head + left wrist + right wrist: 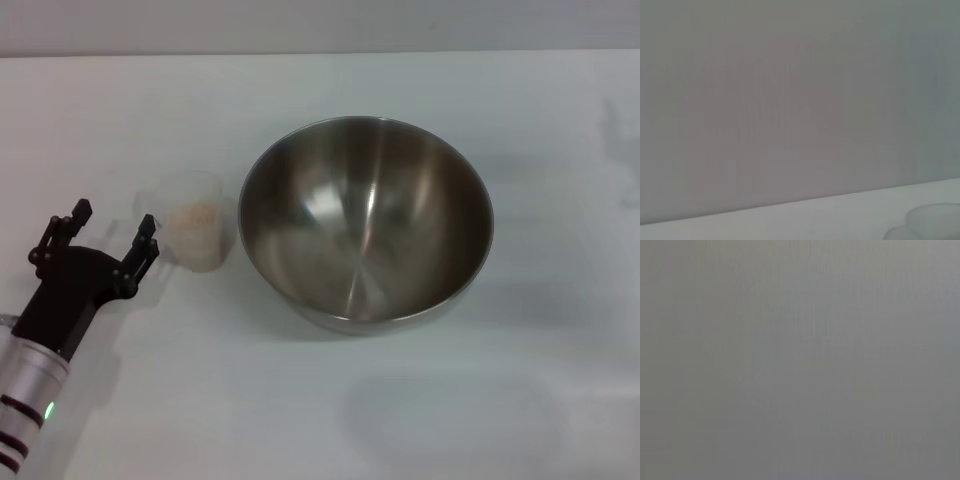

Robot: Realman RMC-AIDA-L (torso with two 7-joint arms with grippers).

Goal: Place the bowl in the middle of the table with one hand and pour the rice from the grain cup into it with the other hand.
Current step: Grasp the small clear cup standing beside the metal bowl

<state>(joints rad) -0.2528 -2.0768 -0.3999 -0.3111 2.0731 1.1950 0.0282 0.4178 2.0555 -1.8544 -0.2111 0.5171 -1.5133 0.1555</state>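
stainless steel bowl [366,222] sits upright around the middle of the white table [450,400], shiny inside with nothing in it. just beside it on the robot's left is the grain cup [200,220], clear plastic, upright, with a bit of pale rice [196,216] in it. cup and bowl look close but apart. the left gripper [107,238] is down near the cup on its outer side, black fingers [144,246] spread wide with nothing between them, one tip close to the cup. the right arm isn't visible anywhere, and its wrist view is just flat grey.
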